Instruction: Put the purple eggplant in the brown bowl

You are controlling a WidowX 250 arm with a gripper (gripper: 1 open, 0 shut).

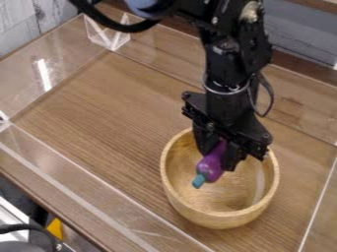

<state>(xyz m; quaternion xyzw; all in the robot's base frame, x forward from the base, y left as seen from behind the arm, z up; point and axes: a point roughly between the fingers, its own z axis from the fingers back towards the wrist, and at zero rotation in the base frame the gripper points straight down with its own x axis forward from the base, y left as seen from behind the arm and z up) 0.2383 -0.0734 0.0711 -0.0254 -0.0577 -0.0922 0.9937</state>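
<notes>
The purple eggplant point(211, 163) hangs stem-cap down between the fingers of my black gripper point(222, 153), which is shut on it and points straight down. It is held over the inside of the brown bowl point(186, 204), a wide light-wood bowl at the lower right of the table. The teal cap sits low inside the rim; I cannot tell whether it touches the bowl's floor. The arm point(231, 59) rises from the gripper toward the top of the view.
The wooden tabletop point(105, 108) is ringed by clear acrylic walls point(39, 69). A clear stand point(108, 33) sits at the back left.
</notes>
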